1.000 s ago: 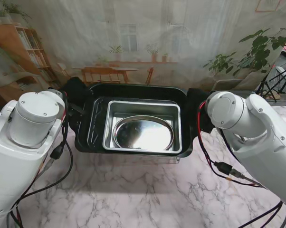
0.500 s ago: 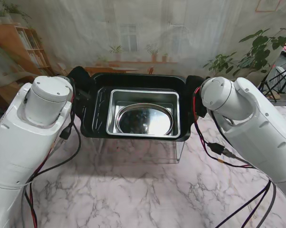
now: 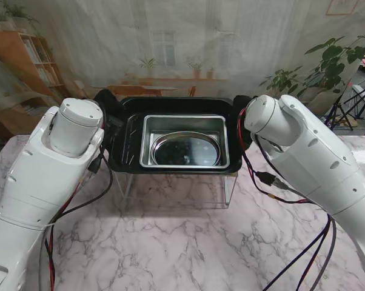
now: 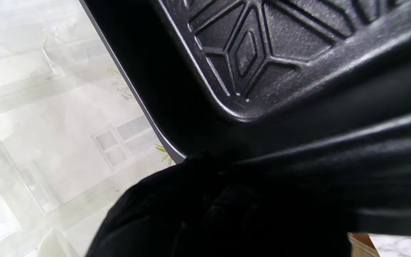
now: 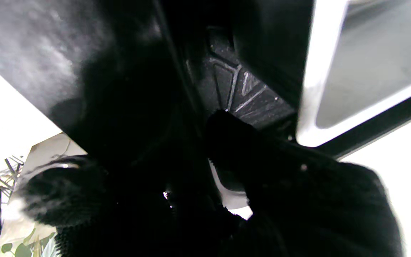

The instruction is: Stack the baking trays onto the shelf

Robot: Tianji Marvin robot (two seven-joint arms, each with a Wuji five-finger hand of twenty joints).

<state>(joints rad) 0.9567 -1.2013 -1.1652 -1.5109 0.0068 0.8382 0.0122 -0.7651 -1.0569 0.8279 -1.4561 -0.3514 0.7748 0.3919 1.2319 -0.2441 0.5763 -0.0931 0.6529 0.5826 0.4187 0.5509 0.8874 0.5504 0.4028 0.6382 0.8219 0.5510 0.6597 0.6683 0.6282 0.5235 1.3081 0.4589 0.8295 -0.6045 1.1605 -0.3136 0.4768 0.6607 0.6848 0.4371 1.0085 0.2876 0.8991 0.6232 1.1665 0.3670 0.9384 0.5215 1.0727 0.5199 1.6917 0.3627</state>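
Note:
A black baking tray holds a silver rectangular tray, and inside that lies a round silver pan. The stack hangs over a clear shelf on the marble table. My left hand, in a black glove, is shut on the black tray's left end. My right hand, also gloved, is shut on its right end. The left wrist view is filled by the ribbed black tray and the glove. In the right wrist view a gloved finger curls over the tray rim beside the silver tray.
The marble table stretches toward me in front of the shelf. Black and red cables hang from both arms. A printed backdrop stands behind the table, and a potted plant is at the far right.
Both arms have carried the tray stack away from me and slightly lower, so it now sits over the clear shelf. Both hands keep their hold on the black tray's ends.

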